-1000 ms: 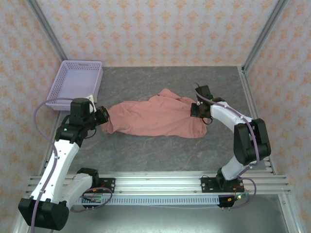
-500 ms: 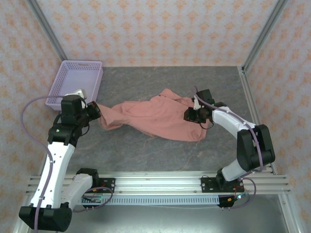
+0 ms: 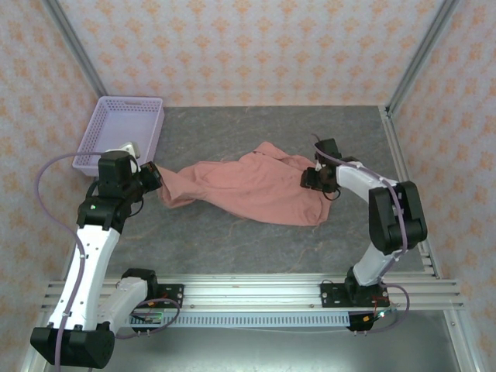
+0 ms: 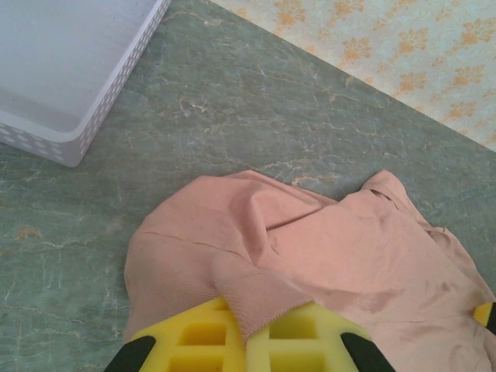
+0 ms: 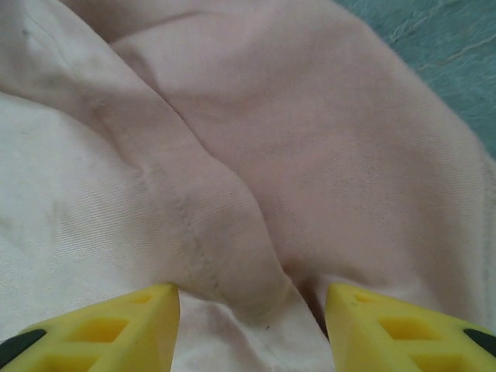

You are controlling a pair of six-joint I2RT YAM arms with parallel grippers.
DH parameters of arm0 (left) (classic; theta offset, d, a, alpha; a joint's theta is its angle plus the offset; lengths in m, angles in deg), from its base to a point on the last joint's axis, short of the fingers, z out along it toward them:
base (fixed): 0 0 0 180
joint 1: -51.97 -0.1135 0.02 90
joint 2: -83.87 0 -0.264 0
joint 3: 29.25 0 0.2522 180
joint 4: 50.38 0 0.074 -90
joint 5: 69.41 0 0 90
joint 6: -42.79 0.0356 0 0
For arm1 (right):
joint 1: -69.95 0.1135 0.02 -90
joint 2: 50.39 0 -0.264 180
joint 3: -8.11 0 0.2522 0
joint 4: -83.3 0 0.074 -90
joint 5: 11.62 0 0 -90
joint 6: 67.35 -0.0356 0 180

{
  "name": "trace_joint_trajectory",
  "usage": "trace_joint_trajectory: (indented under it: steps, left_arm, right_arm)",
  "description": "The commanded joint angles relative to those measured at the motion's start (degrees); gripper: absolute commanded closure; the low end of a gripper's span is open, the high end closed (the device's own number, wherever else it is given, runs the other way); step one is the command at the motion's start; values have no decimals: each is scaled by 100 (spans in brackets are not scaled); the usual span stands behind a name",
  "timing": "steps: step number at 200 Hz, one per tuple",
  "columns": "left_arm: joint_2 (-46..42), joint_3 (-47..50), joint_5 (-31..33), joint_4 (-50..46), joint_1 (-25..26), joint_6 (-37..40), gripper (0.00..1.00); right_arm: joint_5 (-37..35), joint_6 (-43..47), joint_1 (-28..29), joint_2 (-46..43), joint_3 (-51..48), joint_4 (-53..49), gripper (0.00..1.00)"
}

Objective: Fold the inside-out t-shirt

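One soft, creased salmon-pink t-shirt [image 3: 248,190] — ribbed cuff in left claw [image 4: 246,329]

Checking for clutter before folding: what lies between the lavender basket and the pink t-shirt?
Bare grey tabletop separates the basket and t-shirt, seen in the left wrist view.

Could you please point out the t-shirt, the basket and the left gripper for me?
t-shirt [image 3: 248,190], top view, middle of the cloth.
basket [image 3: 124,128], top view, bare floor.
left gripper [image 4: 246,337], left wrist view, between its fingertips.
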Motion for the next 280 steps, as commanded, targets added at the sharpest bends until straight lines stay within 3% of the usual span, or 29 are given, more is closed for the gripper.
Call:
trace_joint_trajectory:
  steps: [1,38,66,119,167,280]
  left_arm:
    - [2,-25,-99,-14,-46,122,100]
    - [10,-5,-125,1,-52,119,100]
    - [4,-4,-137,-2,-50,128,100]
    - [10,8,-160,12,-50,128,100]
    - [1,22,-183,21,-45,128,100]
    - [36,6,-213,24,-45,127,100]
  right_arm:
    - [191,104,-79,187,275,151,46]
    - [595,126,-81,299,308,285,46]
    - [725,147,-98,159,263,298,53]
    - [661,158,-129,-118,124,269,64]
    - [593,179,-124,-287,30,224,68]
    - [535,167,-73,-379,-79,59,99]
